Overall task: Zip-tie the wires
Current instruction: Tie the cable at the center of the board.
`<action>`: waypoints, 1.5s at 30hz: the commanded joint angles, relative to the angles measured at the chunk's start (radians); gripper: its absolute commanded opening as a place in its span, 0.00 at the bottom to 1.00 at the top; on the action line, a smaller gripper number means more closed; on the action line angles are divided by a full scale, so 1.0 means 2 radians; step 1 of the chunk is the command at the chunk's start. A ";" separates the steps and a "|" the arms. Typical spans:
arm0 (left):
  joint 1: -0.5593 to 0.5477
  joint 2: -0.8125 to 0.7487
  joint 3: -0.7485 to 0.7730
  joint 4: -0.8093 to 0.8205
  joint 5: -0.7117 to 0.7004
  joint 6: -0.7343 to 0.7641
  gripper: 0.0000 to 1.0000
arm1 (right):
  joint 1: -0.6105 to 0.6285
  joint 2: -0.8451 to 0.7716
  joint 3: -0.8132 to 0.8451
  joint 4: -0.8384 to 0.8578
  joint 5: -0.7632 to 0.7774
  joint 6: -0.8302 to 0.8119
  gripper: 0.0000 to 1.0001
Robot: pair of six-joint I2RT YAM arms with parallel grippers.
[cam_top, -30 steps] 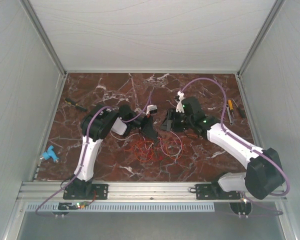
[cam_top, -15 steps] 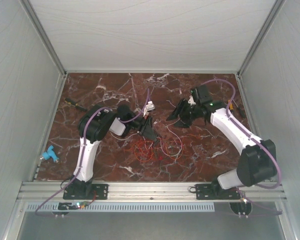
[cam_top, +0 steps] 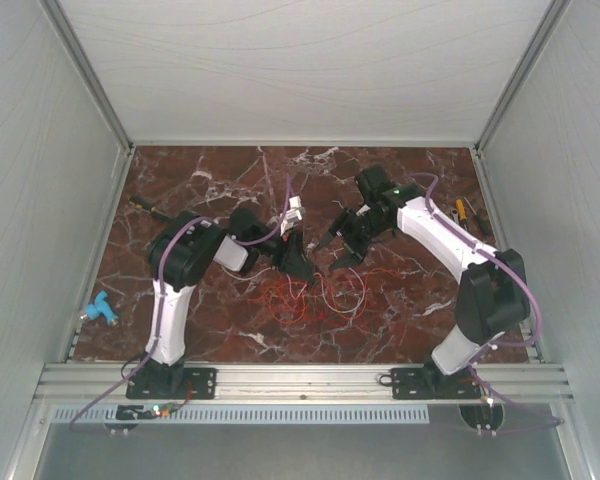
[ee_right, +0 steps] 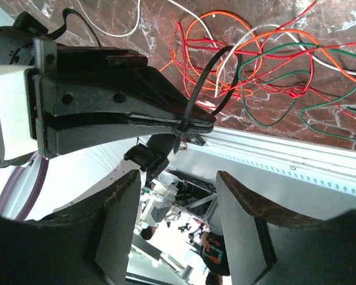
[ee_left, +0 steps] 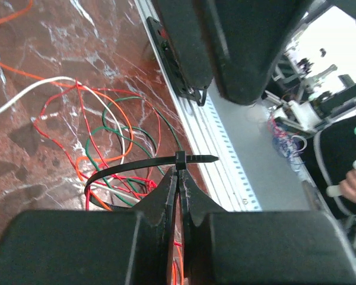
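Left wrist: pinches zip tie (ee_left: 130, 167) at its head with left gripper (ee_left: 179, 178), strap looped over wires (ee_left: 101, 127) | right wrist: holds right gripper (ee_right: 177, 178) parted, just beside that head

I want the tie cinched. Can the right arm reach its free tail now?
Probably yes: the tail of the zip tie sticks out past the left gripper, whose jaws are shut at its head, and the right gripper faces it, jaws open, nothing between.

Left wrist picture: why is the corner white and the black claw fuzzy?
Left wrist view: bright light washes out that corner; the right gripper is too close to focus, while the zip tie looks sharp. Right wrist view: same fuzzy right gripper.
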 commanded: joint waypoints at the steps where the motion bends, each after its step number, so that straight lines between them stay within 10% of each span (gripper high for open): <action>1: 0.002 -0.030 0.002 0.130 0.006 0.104 0.00 | 0.010 0.014 0.027 -0.049 -0.009 0.011 0.51; 45: -0.014 -0.041 0.019 0.130 0.079 0.169 0.00 | 0.035 0.086 0.069 -0.068 0.029 -0.012 0.22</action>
